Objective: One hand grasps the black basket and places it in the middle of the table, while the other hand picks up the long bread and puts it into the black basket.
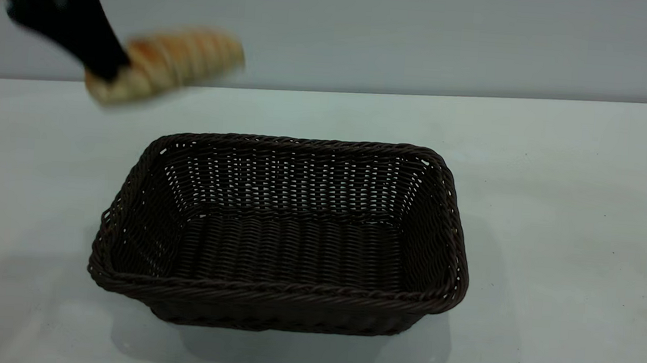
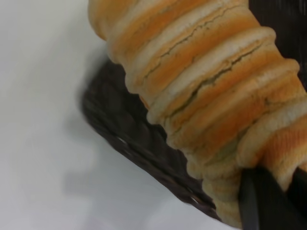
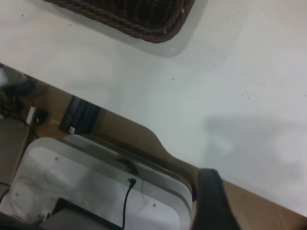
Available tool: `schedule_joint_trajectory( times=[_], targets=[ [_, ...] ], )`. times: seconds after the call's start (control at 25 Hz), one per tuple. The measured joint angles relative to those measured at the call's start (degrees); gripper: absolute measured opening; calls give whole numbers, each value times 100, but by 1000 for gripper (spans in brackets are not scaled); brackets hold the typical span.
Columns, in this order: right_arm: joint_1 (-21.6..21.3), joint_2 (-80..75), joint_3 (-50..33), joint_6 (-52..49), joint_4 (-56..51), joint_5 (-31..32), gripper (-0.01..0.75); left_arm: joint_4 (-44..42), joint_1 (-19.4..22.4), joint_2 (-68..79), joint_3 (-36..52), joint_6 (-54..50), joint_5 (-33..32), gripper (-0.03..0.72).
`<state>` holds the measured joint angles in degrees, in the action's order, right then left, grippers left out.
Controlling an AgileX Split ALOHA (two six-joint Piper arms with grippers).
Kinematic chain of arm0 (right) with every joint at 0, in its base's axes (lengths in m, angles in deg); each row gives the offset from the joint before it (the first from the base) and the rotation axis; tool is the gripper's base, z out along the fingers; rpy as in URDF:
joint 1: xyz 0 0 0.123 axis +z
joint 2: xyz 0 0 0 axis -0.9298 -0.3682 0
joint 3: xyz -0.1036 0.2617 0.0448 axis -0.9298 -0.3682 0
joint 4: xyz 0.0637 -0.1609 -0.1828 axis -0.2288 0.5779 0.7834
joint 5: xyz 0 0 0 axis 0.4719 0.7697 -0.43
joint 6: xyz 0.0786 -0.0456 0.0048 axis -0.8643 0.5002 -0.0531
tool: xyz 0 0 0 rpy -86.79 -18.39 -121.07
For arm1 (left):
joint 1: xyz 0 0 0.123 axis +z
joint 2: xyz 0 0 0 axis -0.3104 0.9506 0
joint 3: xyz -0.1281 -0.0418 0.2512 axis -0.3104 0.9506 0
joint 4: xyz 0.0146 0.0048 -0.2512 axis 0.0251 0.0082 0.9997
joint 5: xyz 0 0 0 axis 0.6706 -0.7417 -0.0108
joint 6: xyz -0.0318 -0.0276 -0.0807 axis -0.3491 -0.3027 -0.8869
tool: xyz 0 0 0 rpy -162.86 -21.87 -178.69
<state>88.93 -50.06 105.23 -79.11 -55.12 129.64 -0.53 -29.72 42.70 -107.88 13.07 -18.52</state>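
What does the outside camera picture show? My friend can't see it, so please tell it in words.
The left gripper holds the long bread in the air, above the table and behind the left corner of the basket. The black basket sits empty in the middle of the table. The right arm is out of view.
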Motion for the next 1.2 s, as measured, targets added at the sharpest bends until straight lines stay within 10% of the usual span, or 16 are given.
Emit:
schedule_joint_trajectory(
  times=[0.4, 0.84, 1.2],
  targets=[
    [0, 0, 0, 63, 5, 80, 510, -533, -1249, 0, 633, -779, 895, 94],
    [0, 0, 0, 70, 109, 192, 511, -1292, -1256, -305, 559, -2120, 896, 583],
    [0, 546, -5, 257, 846, 390, 506, -3911, -1075, -2410, 137, -5745, -514, 558]
  ],
)
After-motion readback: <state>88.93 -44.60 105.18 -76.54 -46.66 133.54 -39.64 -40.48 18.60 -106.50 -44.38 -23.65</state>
